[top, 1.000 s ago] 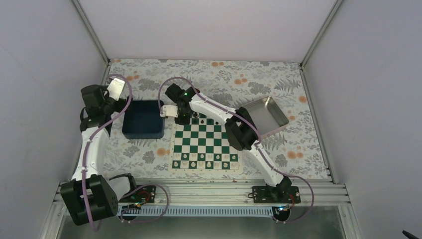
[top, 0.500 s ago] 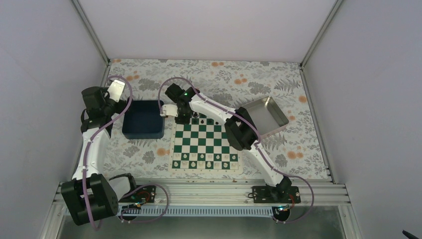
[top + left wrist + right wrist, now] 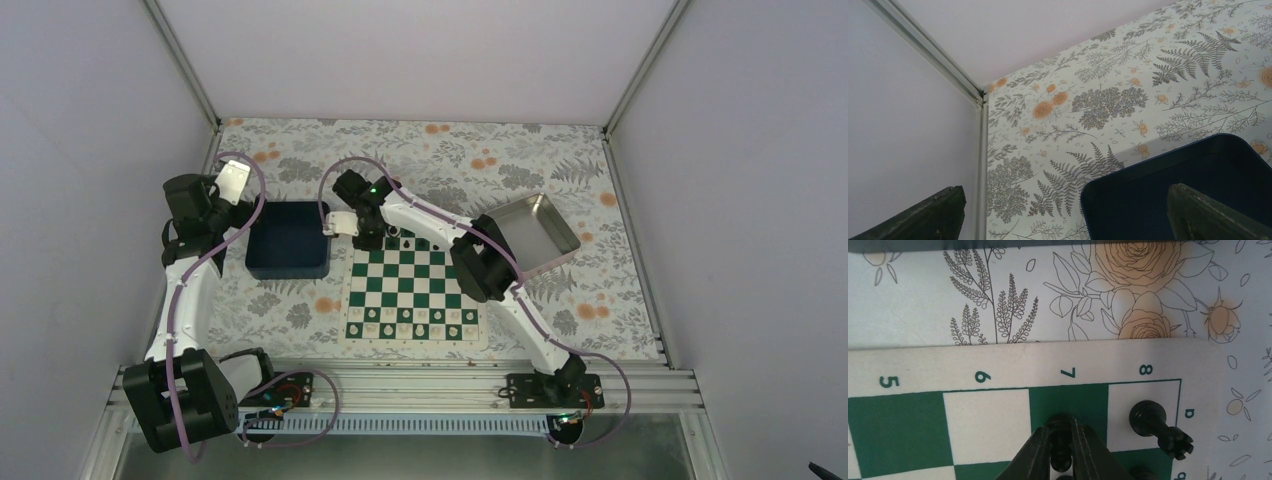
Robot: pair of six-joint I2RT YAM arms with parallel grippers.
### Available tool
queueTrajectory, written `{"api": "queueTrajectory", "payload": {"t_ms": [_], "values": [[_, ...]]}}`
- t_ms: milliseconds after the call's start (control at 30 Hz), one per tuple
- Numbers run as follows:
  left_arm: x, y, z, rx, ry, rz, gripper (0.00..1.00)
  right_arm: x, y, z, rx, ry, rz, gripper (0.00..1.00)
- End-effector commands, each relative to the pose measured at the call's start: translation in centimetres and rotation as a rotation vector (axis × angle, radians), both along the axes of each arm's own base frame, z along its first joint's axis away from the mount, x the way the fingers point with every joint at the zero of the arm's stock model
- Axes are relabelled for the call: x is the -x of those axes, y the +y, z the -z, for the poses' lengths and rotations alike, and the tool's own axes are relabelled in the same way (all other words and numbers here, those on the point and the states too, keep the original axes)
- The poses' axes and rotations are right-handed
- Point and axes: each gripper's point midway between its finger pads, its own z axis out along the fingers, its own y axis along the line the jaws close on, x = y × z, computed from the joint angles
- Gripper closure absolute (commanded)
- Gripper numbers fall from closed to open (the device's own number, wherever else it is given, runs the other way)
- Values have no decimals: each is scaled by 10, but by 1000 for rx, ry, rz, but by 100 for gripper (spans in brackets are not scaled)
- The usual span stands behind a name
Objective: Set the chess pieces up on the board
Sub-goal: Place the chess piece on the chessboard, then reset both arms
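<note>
seen from above, your right gripper (image 3: 367,238) reaches over the far left corner of the green and white chessboard (image 3: 412,292). in its wrist view its fingers (image 3: 1034,454) are pinched on a small black chess piece (image 3: 1061,421), over the green square next to the printed 7 in row a. you cannot tell whether that piece touches the square. a black rook (image 3: 1152,421) stands on the white corner square a8, just beside it. another dark piece (image 3: 1143,473) shows partly at the bottom edge. cream pieces (image 3: 412,322) line the board's two near rows. your left gripper (image 3: 1066,192) hangs with its fingers spread wide and holding nothing, over the far left corner of a dark blue bin (image 3: 1173,180). a silver metal tray (image 3: 530,232) sits near the board's far right corner, on the floral table cover (image 3: 450,160).
</note>
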Motion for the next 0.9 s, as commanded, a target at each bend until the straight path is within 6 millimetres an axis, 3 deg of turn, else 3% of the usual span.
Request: {"api": "queueTrajectory", "payload": {"t_ms": [0,233,333,467,600,667,700,733,767,833,867], "values": [[1,1,-3,-5,-20,7,0,-4,0,3,-12,-4,16,84],[2,1,-6,-1,-28,5,0,-8,3,-15,-45,-35,19,78],[2,1,-8,-2,-29,5,0,-8,6,-35,-76,-53,21,77],[3,2,-12,-8,-35,2,0,-10,7,-89,-148,-115,27,72],[2,3,-18,-8,-39,1,0,2,-1,-155,-233,-167,12,58],[1,3,-21,-3,-43,-1,0,5,-15,-180,-241,-206,29,45],[1,3,-22,-1,-42,-2,0,6,-24,-191,-240,-226,41,30],[1,3,-23,0,-43,-3,0,5,-36,-202,-243,-253,61,6],[1,4,-23,2,-44,-6,0,2,-48,-214,-253,-290,86,1],[0,4,-25,7,-47,-10,0,-7,-81,-233,-262,-384,159,0],[-1,4,-26,9,-50,-10,0,-12,-102,-253,-282,-462,208,0]]}}
